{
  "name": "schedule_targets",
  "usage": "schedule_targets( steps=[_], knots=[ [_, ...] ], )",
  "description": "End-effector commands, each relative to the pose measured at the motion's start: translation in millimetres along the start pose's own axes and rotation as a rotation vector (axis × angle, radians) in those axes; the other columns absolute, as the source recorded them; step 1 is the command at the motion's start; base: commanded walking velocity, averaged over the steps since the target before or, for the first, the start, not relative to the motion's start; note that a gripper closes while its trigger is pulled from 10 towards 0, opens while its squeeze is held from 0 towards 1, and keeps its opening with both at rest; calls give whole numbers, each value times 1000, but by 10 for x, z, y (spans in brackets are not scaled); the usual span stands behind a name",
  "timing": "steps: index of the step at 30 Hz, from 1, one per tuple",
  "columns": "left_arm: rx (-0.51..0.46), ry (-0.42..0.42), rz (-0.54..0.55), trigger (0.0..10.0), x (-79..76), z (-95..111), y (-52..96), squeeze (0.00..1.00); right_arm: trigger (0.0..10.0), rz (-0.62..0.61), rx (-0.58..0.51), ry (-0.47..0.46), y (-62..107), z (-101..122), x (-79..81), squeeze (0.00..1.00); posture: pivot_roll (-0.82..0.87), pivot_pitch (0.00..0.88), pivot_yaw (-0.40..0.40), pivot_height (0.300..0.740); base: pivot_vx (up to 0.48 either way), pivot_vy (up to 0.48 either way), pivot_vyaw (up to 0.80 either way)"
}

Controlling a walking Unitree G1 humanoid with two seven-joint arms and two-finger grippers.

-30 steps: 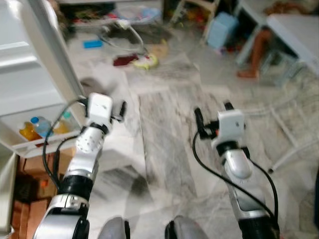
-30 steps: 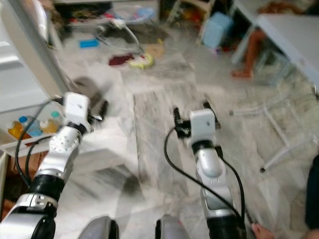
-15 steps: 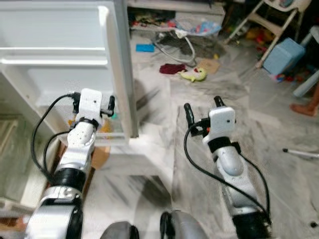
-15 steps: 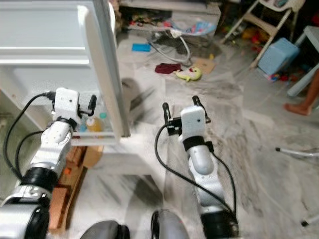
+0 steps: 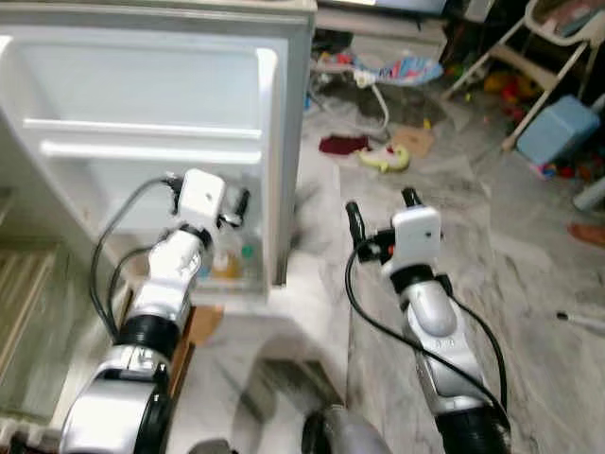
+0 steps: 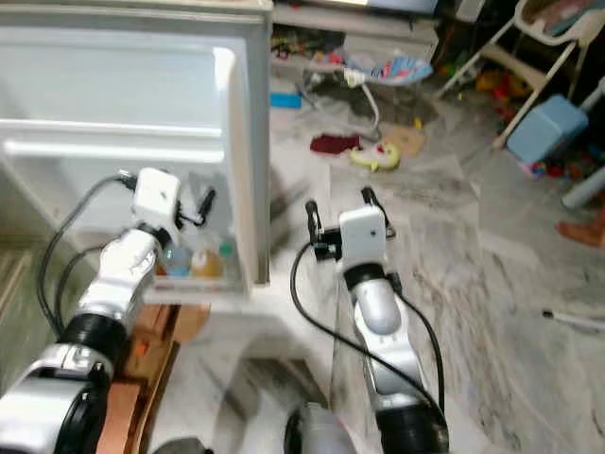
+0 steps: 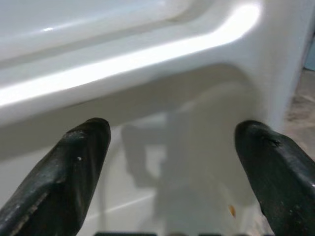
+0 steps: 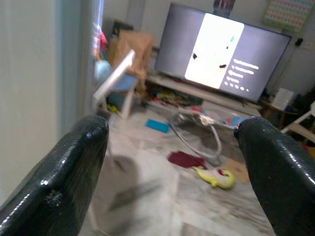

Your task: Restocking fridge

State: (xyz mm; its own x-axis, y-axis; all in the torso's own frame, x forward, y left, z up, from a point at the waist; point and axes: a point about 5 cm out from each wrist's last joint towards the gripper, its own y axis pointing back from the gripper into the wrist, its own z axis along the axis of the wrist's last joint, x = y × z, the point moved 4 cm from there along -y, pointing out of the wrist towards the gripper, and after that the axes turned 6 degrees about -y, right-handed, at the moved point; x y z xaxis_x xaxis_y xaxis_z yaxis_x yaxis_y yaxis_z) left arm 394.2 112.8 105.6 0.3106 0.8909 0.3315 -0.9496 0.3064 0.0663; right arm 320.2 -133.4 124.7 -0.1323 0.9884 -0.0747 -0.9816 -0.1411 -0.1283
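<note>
Robot facing the inner side of an open fridge door (image 5: 161,104), seen from the head camera. The left pincer (image 5: 210,194) was raised before the door's lower rack (image 5: 248,280), its fingers (image 7: 78,162) spread wide and pinching nothing; its wrist view showed the white moulded liner of the door close ahead, between the fingers. The right pincer (image 5: 383,210) was held over the marble floor (image 5: 529,265) just beyond the door's free edge, likewise spread and empty, its wrist camera looking across the room toward a lit television (image 8: 221,49).

The lower rack already held a few bottles (image 6: 194,260), among them one with orange contents and one with a blue cap; they stood upright beside one another, partly hidden by the left arm. The rack above them (image 5: 142,151) appeared bare. A yellow-green toy (image 5: 386,159) and a dark red cloth (image 5: 342,145) lay on the floor well apart from the robot.

Judged step: approach and alignment with the door, no item yet in either pincer. The next move would call for finding the goods to be stocked, which could not be made out here, then gripping one and setting it upright in the rack without knocking the standing bottles.
</note>
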Motion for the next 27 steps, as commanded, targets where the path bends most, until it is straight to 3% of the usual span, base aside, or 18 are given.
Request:
schedule_targets(
  steps=[1, 9, 15, 18, 19, 20, 24, 27],
  knots=[
    [-25, -40, -21, 10000, 6, 112, -60, 0, 10000, 14, -34, -13, -39, 89, 78, 0, -32, 78, -61, 740, 472, 0, 0],
    [-32, -41, -18, 10000, 12, 146, -85, 0, 10000, 11, -35, -11, -36, 85, 72, 0, -33, 81, -59, 740, 433, 0, 0],
    [-37, -32, -50, 10000, 29, 14, 65, 0, 10000, 17, -37, -11, -29, 81, 86, 0, -31, 83, -57, 740, 0, 0, 0],
    [-35, -22, -53, 10000, 32, -49, 164, 0, 10000, 18, -37, -14, -22, 76, 97, 0, -29, 84, -55, 740, 0, 0, 0],
    [-38, -24, -62, 10000, 16, -134, 339, 0, 10000, 24, -40, -23, -11, 76, 117, 0, -29, 84, -52, 740, 0, 0, 0],
    [-38, -24, -62, 10000, 16, -134, 339, 0, 10000, 24, -40, -23, -11, 76, 117, 0, -29, 84, -52, 740, 0, 0, 0],
    [-28, -15, -62, 10000, 1, -249, 643, 0, 10000, 30, -46, -31, 5, 83, 131, 0, -32, 82, -46, 740, 0, 0, 0],
    [-37, 3, -46, 10000, 20, -243, 751, 0, 10000, 17, -30, -41, 11, 53, 102, 0, -26, 81, -49, 740, 0, 0, -133]
  ],
)
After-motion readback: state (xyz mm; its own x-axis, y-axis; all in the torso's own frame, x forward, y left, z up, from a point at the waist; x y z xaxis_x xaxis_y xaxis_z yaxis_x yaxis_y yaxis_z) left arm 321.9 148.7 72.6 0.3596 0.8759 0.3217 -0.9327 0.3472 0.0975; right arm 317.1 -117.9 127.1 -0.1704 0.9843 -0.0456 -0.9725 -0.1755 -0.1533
